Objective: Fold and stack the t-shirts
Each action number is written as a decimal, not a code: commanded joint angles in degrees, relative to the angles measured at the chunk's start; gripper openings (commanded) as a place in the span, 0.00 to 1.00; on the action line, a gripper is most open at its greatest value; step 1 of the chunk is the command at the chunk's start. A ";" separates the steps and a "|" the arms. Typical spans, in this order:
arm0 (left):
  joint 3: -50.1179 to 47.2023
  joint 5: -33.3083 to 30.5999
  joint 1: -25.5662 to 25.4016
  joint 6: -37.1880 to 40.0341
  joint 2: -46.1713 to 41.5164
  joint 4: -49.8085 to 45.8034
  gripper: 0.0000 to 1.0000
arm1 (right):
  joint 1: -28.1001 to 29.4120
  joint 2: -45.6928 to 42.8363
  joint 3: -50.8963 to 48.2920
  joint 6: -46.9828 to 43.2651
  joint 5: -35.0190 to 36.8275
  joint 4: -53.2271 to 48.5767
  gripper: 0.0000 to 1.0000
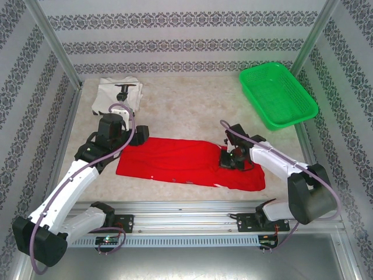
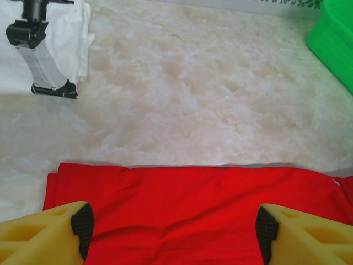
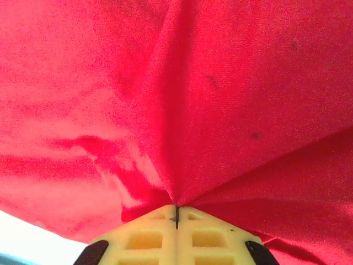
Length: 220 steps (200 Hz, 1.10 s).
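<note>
While red shirt (image 1: 175,157) lies on bench (image 1: 192,111) | right end effector (image 3: 176,212) pinching its cloth | left end effector (image 2: 174,232) spread wide above its edge | white shirt (image 1: 108,96) at back-left

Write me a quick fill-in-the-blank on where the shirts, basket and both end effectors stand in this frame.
1. The right end effector is ____ on the red t-shirt.
2. The left end effector hangs ____ over that shirt's left end.
3. The white t-shirt lies folded in the far ____ corner of the table.
4. The ____ basket sits at the far right.
Missing words: shut; open; left; green.
</note>
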 commanded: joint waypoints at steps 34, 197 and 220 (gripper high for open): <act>-2.11 1.49 -0.07 -0.30 1.86 2.86 0.78 | 0.83 -3.56 -2.45 2.52 0.54 -2.37 0.31; -5.91 4.73 -0.13 -2.06 8.42 7.29 0.78 | 3.02 -5.04 -4.25 2.41 -10.50 -2.41 0.31; -6.47 4.72 -0.11 -2.32 9.06 8.12 0.78 | 4.78 -4.26 -3.99 3.35 -12.60 -4.09 0.31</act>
